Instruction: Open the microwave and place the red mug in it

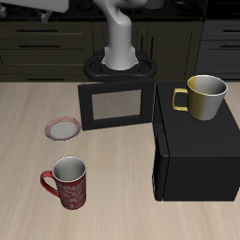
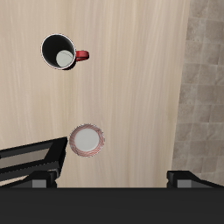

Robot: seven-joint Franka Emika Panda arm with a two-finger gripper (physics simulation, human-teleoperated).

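Black microwave [image 1: 195, 150] stands door swung open; red mug [image 1: 68, 182] sits upright on the counter [image 1: 28, 112]; my fingers are wide apart.

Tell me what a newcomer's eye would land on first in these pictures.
The black microwave dominates, with its door swung wide open and a yellow mug standing on its top. The red mug stands upright near the table's front edge, apart from everything. Behind it, just left of the open door, lies a small red-rimmed plate.
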